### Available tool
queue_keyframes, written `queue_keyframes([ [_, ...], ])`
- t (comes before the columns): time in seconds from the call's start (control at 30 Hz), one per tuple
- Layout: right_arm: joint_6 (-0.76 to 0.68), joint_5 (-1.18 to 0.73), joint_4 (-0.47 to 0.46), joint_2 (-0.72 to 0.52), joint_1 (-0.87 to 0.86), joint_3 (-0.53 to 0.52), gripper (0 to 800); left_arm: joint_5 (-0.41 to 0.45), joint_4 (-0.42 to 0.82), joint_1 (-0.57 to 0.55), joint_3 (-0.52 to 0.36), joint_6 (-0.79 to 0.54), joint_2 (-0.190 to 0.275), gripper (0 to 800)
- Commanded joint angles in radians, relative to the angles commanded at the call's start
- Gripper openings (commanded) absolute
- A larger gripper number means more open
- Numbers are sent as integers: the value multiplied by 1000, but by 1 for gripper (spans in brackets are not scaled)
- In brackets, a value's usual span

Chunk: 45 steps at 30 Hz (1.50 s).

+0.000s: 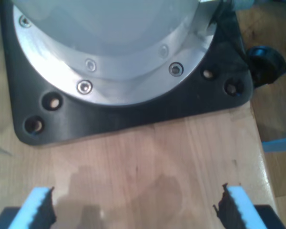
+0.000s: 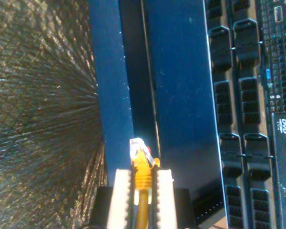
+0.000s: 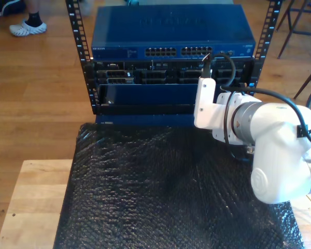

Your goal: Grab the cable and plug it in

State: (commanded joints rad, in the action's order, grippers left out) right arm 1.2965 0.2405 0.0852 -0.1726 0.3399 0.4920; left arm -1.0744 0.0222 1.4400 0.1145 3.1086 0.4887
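Second gripper [image 2: 144, 191] clamped on the cable [image 2: 143, 174], plug [image 2: 137, 145] pointing ahead along the blue switch [image 2: 181, 95] — first gripper [image 1: 136, 207] wide open, empty over the bench [image 1: 148, 157].

One yellow cable [image 2: 142, 183] with one clear plug [image 2: 137, 146]. One blue network switch [image 3: 171, 32] on one rack, carrying two blocks of ports [image 3: 179, 51]. One black bubble-wrap sheet [image 3: 166, 192] over one wooden table [image 3: 26, 202]. One white robot arm [image 3: 259, 135]. One black base plate [image 1: 133, 109] with four empty holes.
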Motion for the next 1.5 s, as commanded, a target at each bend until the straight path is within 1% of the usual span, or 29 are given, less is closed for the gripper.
queue_keyframes([
  [0.1, -2, 0, -2, 2, -2, 29, 0, 0, 0, 0, 0, 0, 0, 800],
  [0.2, -5, 3, 3, 3, -9, 23, 0, 2, 0, 0, 0, 0, 0, 800],
  [0.3, -8, 14, 3, -5, -23, -21, 0, 0, 0, 0, 0, 0, 0, 800],
  [0.37, -2, 64, 2, -11, -32, -49, 0, 2, 0, 0, 0, 0, 0, 800],
  [0.5, 5, 124, -2, -3, -54, -61, 0, 0, 0, 0, 0, 0, 0, 800],
  [0.73, 3, 130, -2, 49, -87, -37, 0, 0, 0, 0, 0, 0, 0, 800],
  [0.93, 25, 130, -6, 51, -87, -41, 0, 0, 0, 0, 0, 0, 0, 800],
  [1.13, 69, 144, -5, 49, -87, -15, 0, 0, -2, 0, 0, 0, 0, 800],
  [1.37, 78, 170, -6, 49, -81, -9, 0, 0, -2, 0, 0, 0, 0, 800],
  [1.5, 107, 170, -9, 86, -71, 29, 0, 0, 0, 0, 0, 0, 0, 800],
])
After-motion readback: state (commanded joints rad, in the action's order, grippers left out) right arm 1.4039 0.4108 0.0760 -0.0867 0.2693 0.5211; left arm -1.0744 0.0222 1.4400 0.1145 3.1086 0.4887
